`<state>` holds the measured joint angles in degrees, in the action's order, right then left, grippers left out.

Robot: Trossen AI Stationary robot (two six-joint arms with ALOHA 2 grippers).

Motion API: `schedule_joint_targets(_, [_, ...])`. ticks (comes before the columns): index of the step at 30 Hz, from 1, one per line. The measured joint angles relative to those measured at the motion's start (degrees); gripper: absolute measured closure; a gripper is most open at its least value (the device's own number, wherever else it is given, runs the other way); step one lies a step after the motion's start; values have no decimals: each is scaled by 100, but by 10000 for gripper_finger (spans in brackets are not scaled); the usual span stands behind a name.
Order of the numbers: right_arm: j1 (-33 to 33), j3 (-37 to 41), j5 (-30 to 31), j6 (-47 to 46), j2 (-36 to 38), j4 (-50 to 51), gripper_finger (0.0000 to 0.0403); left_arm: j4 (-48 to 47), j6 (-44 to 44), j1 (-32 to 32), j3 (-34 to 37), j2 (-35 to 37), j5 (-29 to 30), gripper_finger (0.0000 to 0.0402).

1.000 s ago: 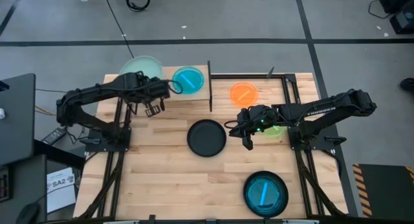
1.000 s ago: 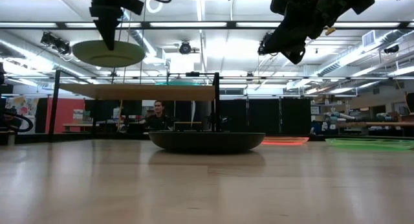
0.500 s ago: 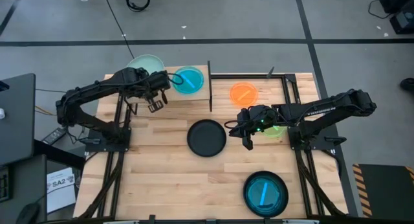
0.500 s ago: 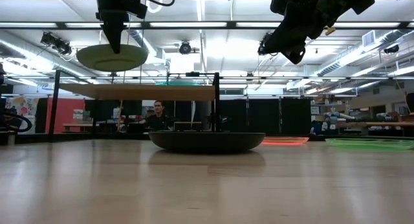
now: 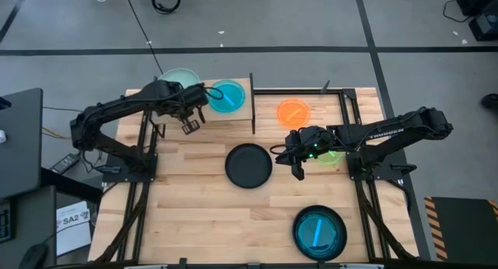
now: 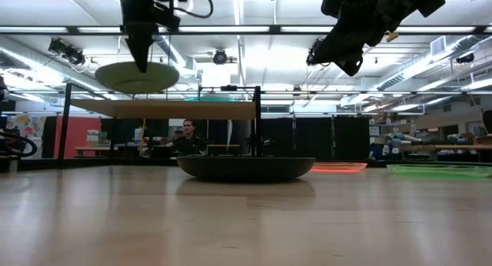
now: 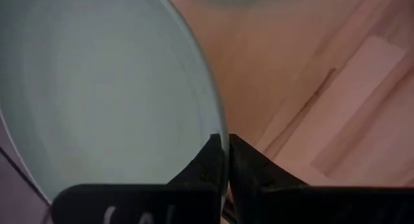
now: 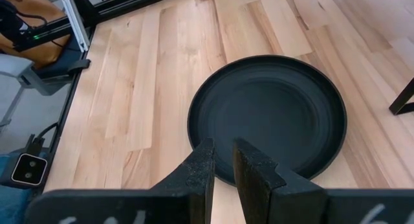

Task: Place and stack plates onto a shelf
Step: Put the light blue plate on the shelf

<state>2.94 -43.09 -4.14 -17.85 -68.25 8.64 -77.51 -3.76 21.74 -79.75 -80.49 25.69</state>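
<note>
My left gripper [image 6: 142, 62] is shut on a pale mint plate [image 5: 179, 80], holding it over the left part of the light-wood shelf [image 5: 241, 113] at the table's far left. In the low view the plate [image 6: 138, 76] hangs a little above the shelf board [image 6: 161, 108]. A blue plate [image 5: 226, 96] lies on the shelf's right part. My right gripper [image 8: 224, 153] hovers, open by a narrow gap and empty, just right of a black plate [image 5: 249, 165] lying mid-table. My left gripper pinches the mint plate's rim [image 7: 220, 130] between its two fingertips, on the plate's near-right side. The fingers [image 6: 142, 57] come from above, pointing down. The plate is lifted clear of the shelf and hangs about level below them.
An orange plate [image 5: 293, 111] and a bright green plate [image 5: 333, 155] lie on the table at the right. A black plate with a blue one in it [image 5: 319, 230] lies near the front right. A black upright post [image 5: 252, 104] stands at the shelf's right end. A person [image 6: 188, 135] sits beyond the table.
My left gripper has carried the mint plate toward the table's right edge and lower, closer over the shelf board. The plate stays about level in the hold.
</note>
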Motion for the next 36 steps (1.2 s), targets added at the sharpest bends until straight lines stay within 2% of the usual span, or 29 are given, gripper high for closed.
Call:
schedule_joint_targets(7, [2, 0, 0, 0, 0, -28, 341, 44, 145, 95, 338, -295, 21, 386])
schedule_joint_targets(16, [0, 0, 2, 0, 0, -38, 341, 235, 163, 252, 359, -527, -11, 386])
schedule_joint_targets(24, [2, 0, 2, 0, 0, -45, 341, 316, 161, 254, 359, -542, -268, 385])
schedule_joint_targets(36, [1, 0, 2, 0, 0, -45, 341, 325, 156, 264, 359, -542, -282, 347])
